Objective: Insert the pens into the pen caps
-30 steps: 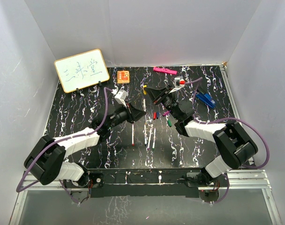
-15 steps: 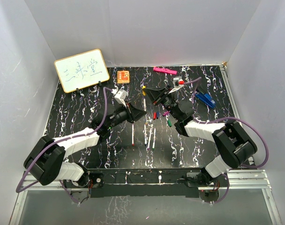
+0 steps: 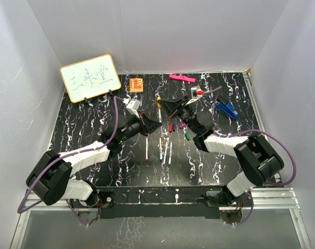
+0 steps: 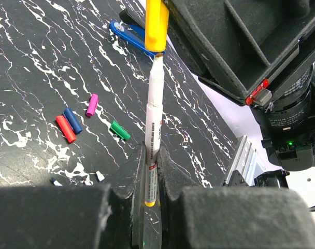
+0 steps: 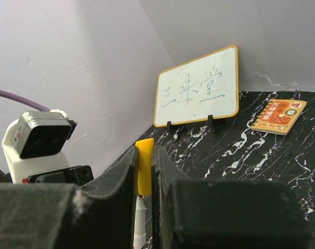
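Although light and stiff, likely slick, so best pinched low on barrel; holds yellow pen [image 4: 154, 114] clamped in left gripper [image 4: 151, 166], yellow cap [image 5: 144, 176] clamped in right gripper [image 5: 144, 153], tip at cap mouth, mid-air

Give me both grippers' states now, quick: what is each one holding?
Left gripper: shut on a white pen.
Right gripper: shut on a yellow cap.
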